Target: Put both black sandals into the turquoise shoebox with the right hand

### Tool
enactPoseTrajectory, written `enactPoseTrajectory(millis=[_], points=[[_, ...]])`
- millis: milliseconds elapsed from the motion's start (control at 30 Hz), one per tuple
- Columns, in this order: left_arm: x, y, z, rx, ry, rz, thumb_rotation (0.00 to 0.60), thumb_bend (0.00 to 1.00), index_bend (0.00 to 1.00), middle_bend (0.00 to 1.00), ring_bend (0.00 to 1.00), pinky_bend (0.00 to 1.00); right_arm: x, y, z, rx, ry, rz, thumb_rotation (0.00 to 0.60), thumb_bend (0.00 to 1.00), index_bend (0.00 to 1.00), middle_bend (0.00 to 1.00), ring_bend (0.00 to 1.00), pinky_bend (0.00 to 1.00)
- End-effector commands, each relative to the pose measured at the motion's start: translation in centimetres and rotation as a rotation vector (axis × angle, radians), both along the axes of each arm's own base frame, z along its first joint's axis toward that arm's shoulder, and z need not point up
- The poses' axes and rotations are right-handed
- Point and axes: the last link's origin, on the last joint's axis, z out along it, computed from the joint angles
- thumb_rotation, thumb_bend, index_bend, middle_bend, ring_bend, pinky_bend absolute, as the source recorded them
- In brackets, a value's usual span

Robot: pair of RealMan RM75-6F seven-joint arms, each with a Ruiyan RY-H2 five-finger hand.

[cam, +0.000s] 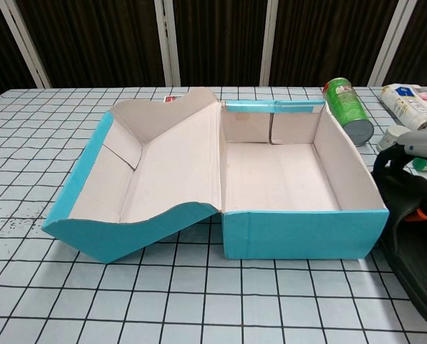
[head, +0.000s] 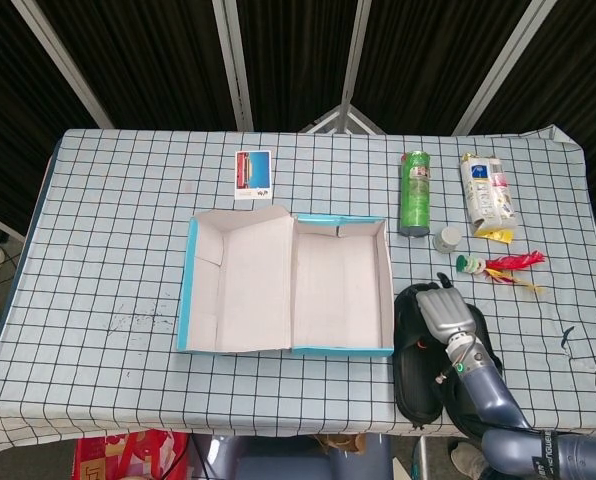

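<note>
Turquoise shoebox (head: 288,283) open, seemingly holding nothing.

Shoebox (head: 340,285) sitting mid-table (head: 108,240), lid (head: 236,282) lying open to its left. Card (head: 253,174) lying behind the lid. Sandals (head: 418,370) just right of box, near front edge, w/ right hand (head: 443,312) gripping & lifting them. Can (head: 415,192) lying behind & right of box; carton (head: 486,194) lying right of can. Cap (head: 447,239) sitting btwn can & carton, toy (head: 500,266) lying in front of carton.
</note>
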Motion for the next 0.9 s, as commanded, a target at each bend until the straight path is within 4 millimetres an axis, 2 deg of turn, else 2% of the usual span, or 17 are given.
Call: enactPoseTrajectory(millis=[33,300,633,900], points=[[0.0,0.0,0.0,0.000,-0.001,0.001,0.600,0.37,0.10,0.03,0.00,0.09,0.1,-0.1,0.9,-0.025,0.012,0.004,0.600,0.41,0.39,0.59,0.23,0.00],[0.0,0.0,0.0,-0.003,-0.002,-0.002,0.600,0.37,0.10,0.03,0.00,0.09,0.9,-0.4,3.4,-0.087,0.018,0.012,0.600,0.41,0.39,0.59,0.23,0.00],[0.0,-0.1,0.1,0.001,-0.006,-0.003,0.600,0.37,0.10,0.03,0.00,0.09,1.8,-0.8,5.5,-0.134,0.020,0.025,0.600,0.41,0.39,0.59,0.23,0.00],[-0.1,-0.1,0.2,0.004,-0.013,-0.004,0.600,0.37,0.10,0.03,0.00,0.09,4.6,-2.1,8.2,-0.197,-0.046,0.052,0.600,0.41,0.40,0.59,0.23,0.00]])
